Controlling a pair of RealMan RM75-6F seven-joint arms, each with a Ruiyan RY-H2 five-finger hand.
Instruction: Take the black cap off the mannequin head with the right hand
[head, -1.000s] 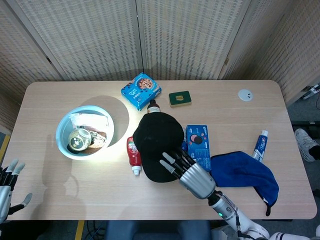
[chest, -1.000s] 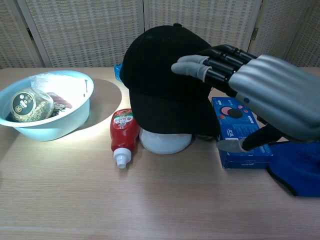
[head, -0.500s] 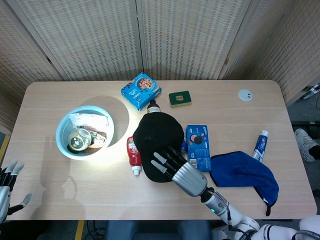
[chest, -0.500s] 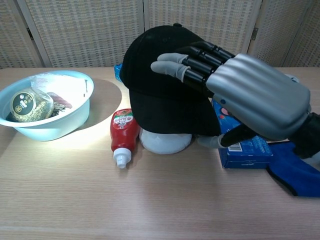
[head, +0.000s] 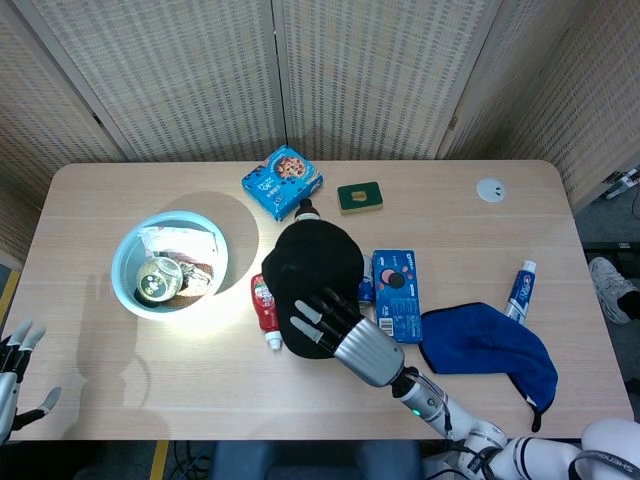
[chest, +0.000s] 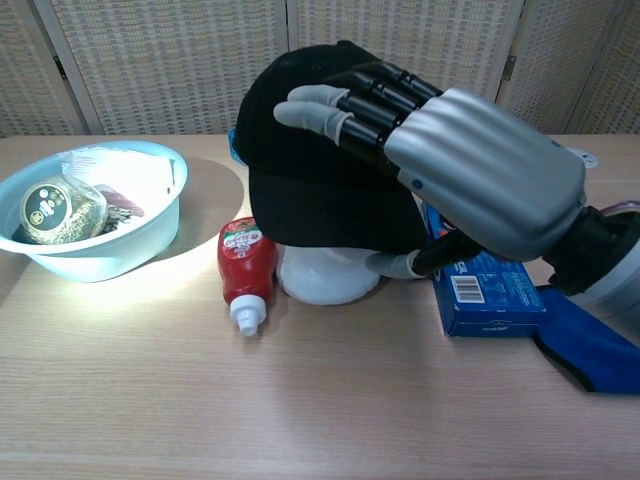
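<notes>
The black cap (chest: 300, 170) sits on the white mannequin head (chest: 330, 278) at the table's middle, its near edge raised so the white base shows below. My right hand (chest: 470, 175) lies over the crown with its fingers (chest: 320, 100) spread across the top and the thumb tucked under the brim, gripping the cap. From above, the right hand (head: 345, 335) covers the near side of the cap (head: 315, 265). My left hand (head: 15, 370) hangs at the lower left off the table, fingers apart and empty.
A ketchup bottle (chest: 240, 275) lies just left of the mannequin head. A blue box (chest: 490, 300) and blue cloth (head: 490, 345) lie to the right, beside a toothpaste tube (head: 520, 288). A light blue bowl (head: 115, 270) stands left. A cookie box (head: 282, 180) lies behind.
My right hand slid left and further over the crown, and the thumb came in under the brim. The cap shifted left and rose a little, showing more of the white head.
</notes>
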